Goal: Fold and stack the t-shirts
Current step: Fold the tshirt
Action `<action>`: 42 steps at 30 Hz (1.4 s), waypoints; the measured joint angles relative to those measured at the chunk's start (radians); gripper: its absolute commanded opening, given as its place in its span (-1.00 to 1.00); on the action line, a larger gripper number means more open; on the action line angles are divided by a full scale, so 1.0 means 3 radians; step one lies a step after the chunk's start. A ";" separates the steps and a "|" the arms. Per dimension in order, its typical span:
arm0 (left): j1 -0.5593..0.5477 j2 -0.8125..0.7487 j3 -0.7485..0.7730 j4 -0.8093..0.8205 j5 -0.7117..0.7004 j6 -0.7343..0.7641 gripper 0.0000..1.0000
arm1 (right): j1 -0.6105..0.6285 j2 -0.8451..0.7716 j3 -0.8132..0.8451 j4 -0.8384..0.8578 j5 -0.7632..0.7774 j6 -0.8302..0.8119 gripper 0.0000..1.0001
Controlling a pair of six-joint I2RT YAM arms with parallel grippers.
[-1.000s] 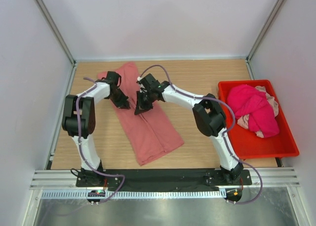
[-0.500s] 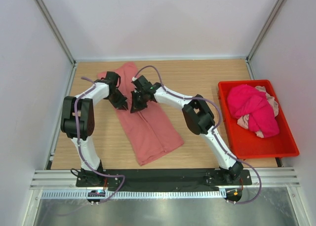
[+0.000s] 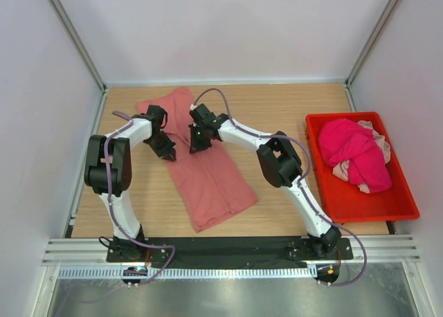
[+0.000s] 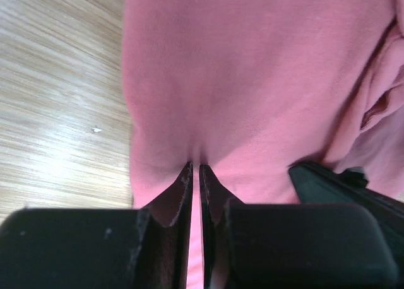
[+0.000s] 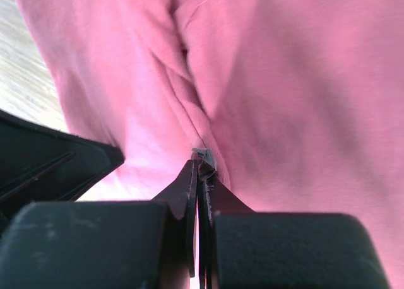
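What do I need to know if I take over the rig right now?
Tools: the left tool is shut on the salmon t-shirt near its left edge; the right tool is shut on a fold of it.
Things: the salmon t-shirt lies lengthwise on the table; the magenta t-shirt and pale pink garment are bunched in the red bin.
Done: nothing stacked.
Left: finish this fold, then fold and stack the rest.

The spread t-shirt (image 3: 208, 175) lies on the table (image 3: 277, 109), left of the bin (image 3: 374, 207) holding the bundled t-shirts (image 3: 354, 154).
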 measured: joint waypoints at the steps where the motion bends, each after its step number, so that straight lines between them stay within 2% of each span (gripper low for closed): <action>1: 0.0005 0.0000 -0.0013 0.0000 0.0003 -0.0001 -0.82 | -0.0014 0.0000 0.0000 0.0000 -0.0001 -0.0003 -0.98; 13: 0.0050 -0.0039 -0.0092 0.0069 0.0047 0.0013 -0.83 | -0.0113 -0.0001 -0.0019 0.0025 -0.0055 -0.0060 -0.97; 19: 0.0111 -0.0120 -0.0197 0.0095 0.0050 0.0079 -0.83 | -0.0141 0.0000 -0.0019 0.0019 -0.0173 -0.0137 -0.84; 27: 0.0167 -0.0215 -0.0300 0.0098 0.0037 0.0308 -0.84 | -0.0212 -0.0001 -0.0163 0.0041 -0.0785 -0.0163 -0.62; 34: 0.0175 -0.0291 -0.0310 0.0173 0.0128 0.0464 -0.84 | -0.0280 0.0009 -0.0256 0.0174 -0.1200 -0.0112 -0.56; 38: 0.0182 -0.0298 -0.0145 0.0205 0.0187 0.0468 -0.84 | -0.0277 0.0061 -0.0161 0.0088 -0.1277 -0.0107 -0.56; 42: 0.0202 -0.0148 0.0310 0.0181 0.0195 0.0445 -0.90 | -0.0275 0.0090 -0.0065 0.0050 -0.1275 -0.0076 -0.50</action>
